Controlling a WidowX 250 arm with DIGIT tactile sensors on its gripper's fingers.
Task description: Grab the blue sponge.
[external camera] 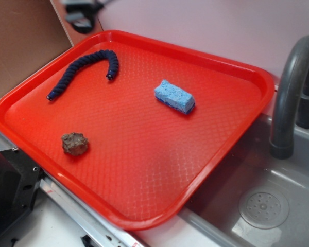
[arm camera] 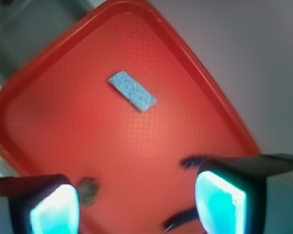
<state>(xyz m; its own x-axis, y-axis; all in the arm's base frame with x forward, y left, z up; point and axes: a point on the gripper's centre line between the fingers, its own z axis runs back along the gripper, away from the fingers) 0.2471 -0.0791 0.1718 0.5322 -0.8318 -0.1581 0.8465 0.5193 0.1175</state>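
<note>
The blue sponge (external camera: 174, 96) is a light-blue block with a darker blue underside. It lies flat on the red tray (external camera: 144, 170), right of its middle. In the wrist view the sponge (arm camera: 132, 91) shows far ahead of my gripper (arm camera: 136, 202), high above the tray. The jaws stand wide open, with nothing between the glowing cyan pads (arm camera: 219, 200). In the exterior view only a dark part of the arm (external camera: 82, 15) shows at the top edge, beyond the tray.
A dark navy rope (external camera: 87, 69) lies at the tray's back left, and a brown rock (external camera: 74, 144) at its front left. A grey sink (external camera: 278, 206) with a curved faucet (external camera: 291, 92) is to the right. Brown cardboard (external camera: 20, 41) stands at the left.
</note>
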